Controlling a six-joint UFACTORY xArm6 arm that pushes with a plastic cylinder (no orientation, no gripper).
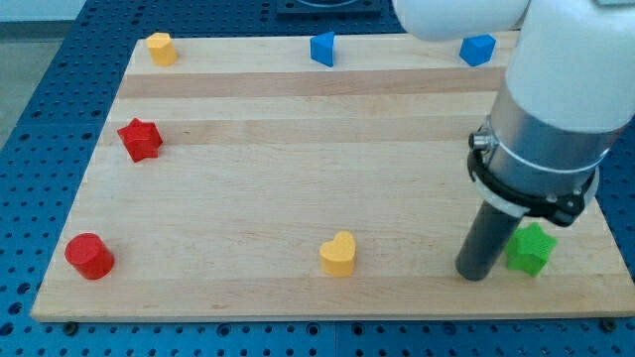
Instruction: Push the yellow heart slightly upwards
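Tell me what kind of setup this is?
Probably a robotics lab bench: a wooden board on a blue perforated table, small coloured blocks like the yellow heart, and my tip down beside the green block, right of the heart.

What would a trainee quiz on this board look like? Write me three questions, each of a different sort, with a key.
1. True or false: my tip touches the yellow heart.
2. Which block lies nearest my tip? A) red cylinder B) green block C) red star
3. Fill in: along the board's top edge sit a yellow block and two ___ blocks.

Key:
1. False: the tip stands well to the view's right of the heart, apart from it.
2. B: the green block sits just right of the tip.
3. blue
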